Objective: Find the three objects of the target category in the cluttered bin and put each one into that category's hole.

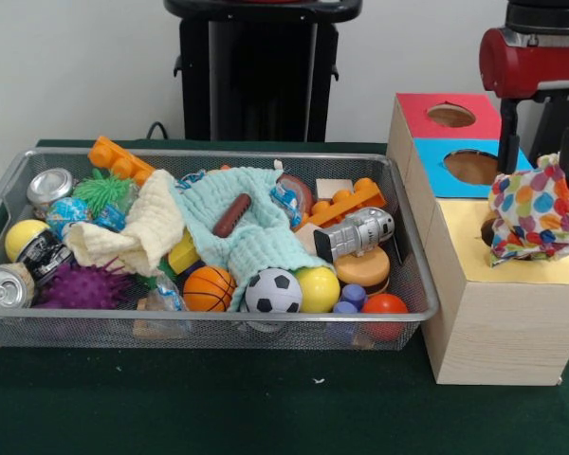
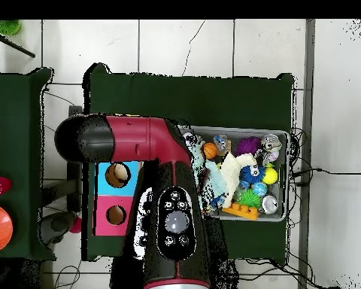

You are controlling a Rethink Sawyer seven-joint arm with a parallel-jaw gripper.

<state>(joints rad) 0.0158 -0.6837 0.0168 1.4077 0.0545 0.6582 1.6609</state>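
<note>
The wire mesh bin [image 1: 412, 284] sits on the green table, full of toys; it also shows in the overhead view [image 2: 285, 135]. A polka-dot multicolour fabric piece [image 1: 536, 213] rests on the yellow-topped box [image 1: 474, 223] to the right of the bin. It covers most of that box's dark hole [image 1: 487, 232]. My gripper [image 1: 539, 178] hangs right over it, open, with one finger [image 1: 508, 142] on each side of the fabric's top tip. No other patterned fabric shows plainly in the bin. In the overhead view the arm [image 2: 172, 218] hides the gripper and the yellow box.
A blue-topped box [image 1: 469, 166] and a red-topped box [image 1: 450, 116] stand behind the yellow one. In the bin lie a pale-yellow cloth [image 1: 137, 232], a mint-green cloth [image 1: 256, 237], balls, cans, blocks and a toy robot [image 1: 356, 232].
</note>
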